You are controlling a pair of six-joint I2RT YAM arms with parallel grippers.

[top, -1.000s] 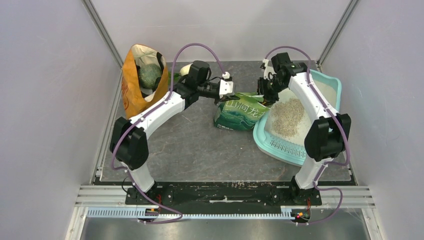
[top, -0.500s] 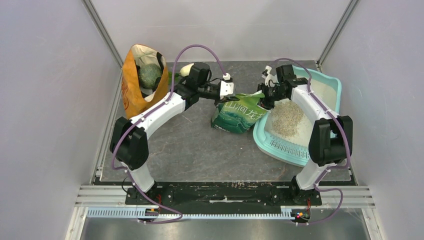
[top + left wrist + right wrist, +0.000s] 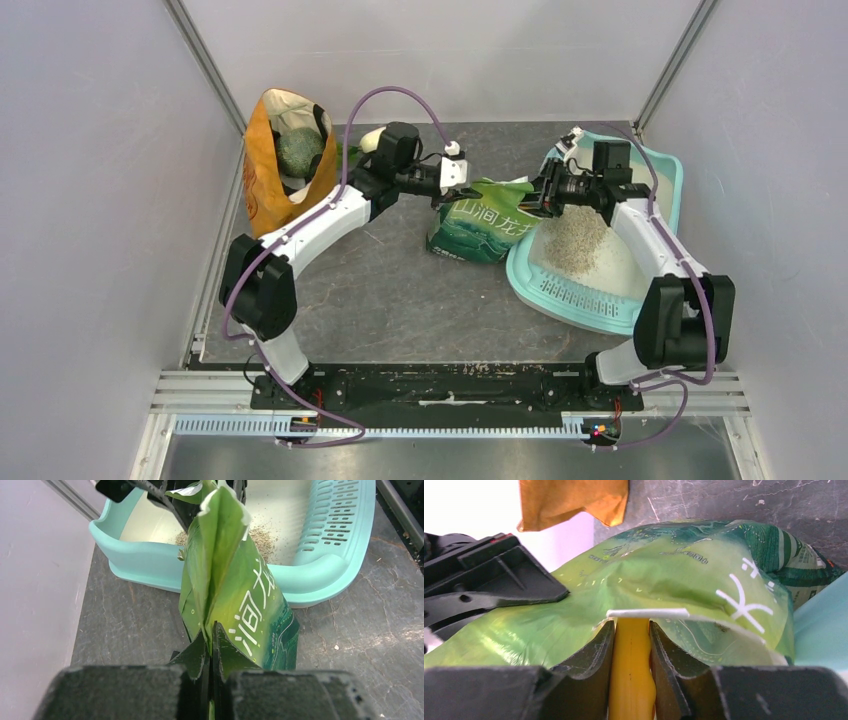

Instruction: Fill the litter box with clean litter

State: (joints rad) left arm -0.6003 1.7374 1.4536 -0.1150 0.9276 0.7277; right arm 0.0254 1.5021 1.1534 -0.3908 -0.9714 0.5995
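Beside the litter box (image 3: 572, 296), a green bag (image 3: 478, 228) sits.
Left claw (image 3: 210, 632) pinches its edge; right claw (image 3: 630, 627) pinches a yellow scoop (image 3: 631, 670).

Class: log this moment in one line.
left pincer shut on green bag; right pincer shut on yellow item; litter patch in litter box

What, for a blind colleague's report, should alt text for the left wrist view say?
The left gripper is shut on the folded edge of a green bag standing on a grey table. Behind it sits a turquoise litter box with a patch of litter on its floor.
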